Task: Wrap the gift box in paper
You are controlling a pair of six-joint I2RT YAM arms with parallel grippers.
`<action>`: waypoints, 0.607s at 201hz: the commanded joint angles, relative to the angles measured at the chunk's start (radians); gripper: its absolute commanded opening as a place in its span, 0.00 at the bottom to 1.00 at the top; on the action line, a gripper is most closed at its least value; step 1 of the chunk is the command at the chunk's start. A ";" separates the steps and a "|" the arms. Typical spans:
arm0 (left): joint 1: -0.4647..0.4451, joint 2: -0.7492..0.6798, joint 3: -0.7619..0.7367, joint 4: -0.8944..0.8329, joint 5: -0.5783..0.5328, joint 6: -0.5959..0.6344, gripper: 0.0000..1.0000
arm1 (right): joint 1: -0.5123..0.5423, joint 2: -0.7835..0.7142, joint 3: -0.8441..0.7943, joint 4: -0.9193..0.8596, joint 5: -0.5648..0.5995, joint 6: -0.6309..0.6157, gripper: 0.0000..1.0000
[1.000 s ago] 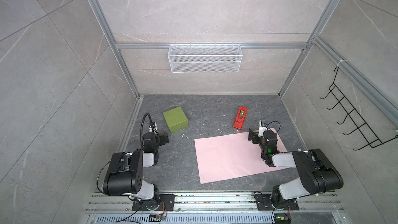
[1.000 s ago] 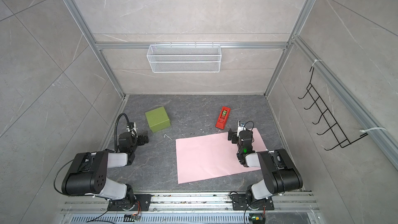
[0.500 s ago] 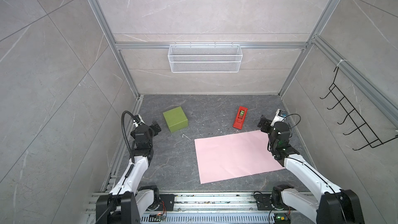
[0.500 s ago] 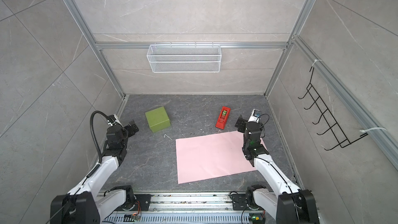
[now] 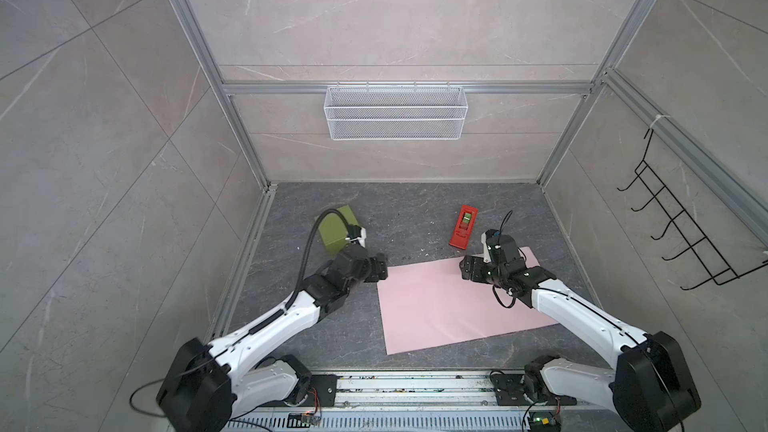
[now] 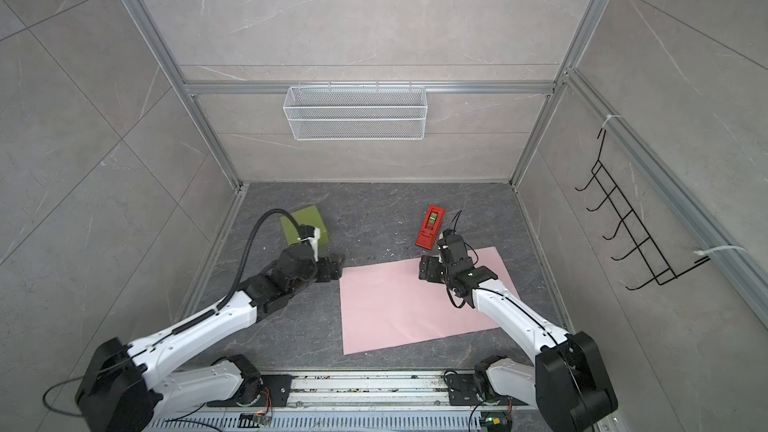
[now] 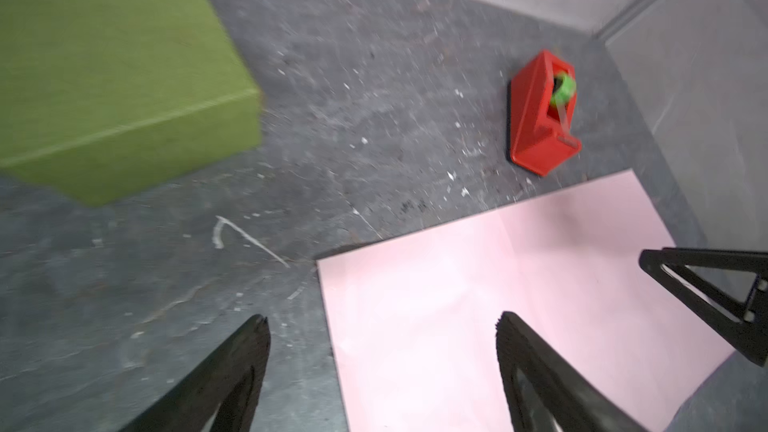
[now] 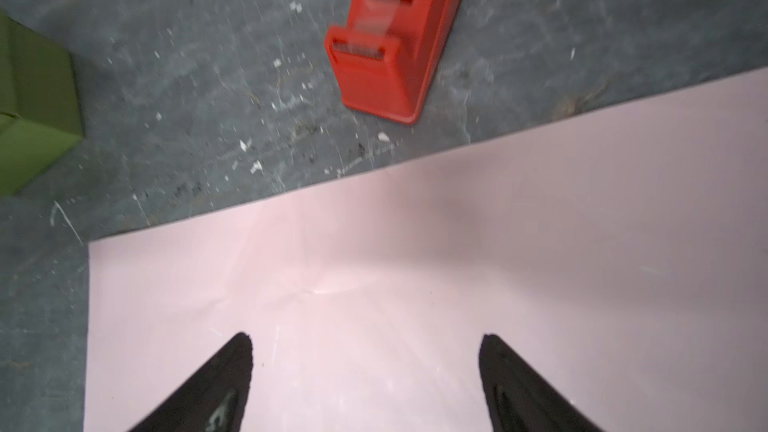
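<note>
Grey tabletop (image 5: 407, 218), L hand (image 7: 382, 320) spread at paper (image 5: 436, 309) corner, R hand (image 8: 365, 338) spread over paper.

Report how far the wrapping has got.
Done: nothing wrapped; the paper lies flat, pink side up. In hand: nothing; the left gripper and right gripper hang open near the paper's far edge. Left: the gift box sits bare, apart from the paper, so placing, folding and closing remain.

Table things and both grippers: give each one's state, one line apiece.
gift box, closed, unwrapped, off the paper.
paper, flat, pink side up.
tape dispenser, standing, roll loaded, apart from the paper.
left gripper, open, empty.
right gripper, open, empty, over the paper.
</note>
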 commanded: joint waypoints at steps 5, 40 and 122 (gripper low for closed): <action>-0.125 0.169 0.112 -0.053 -0.031 0.003 0.87 | -0.001 0.018 0.028 -0.115 -0.043 0.007 0.88; -0.178 0.379 0.218 -0.045 0.107 0.005 0.75 | -0.054 0.063 0.052 -0.155 -0.089 -0.008 0.87; -0.180 0.592 0.339 -0.085 0.213 0.066 0.64 | -0.179 0.075 0.033 -0.180 -0.142 -0.046 0.87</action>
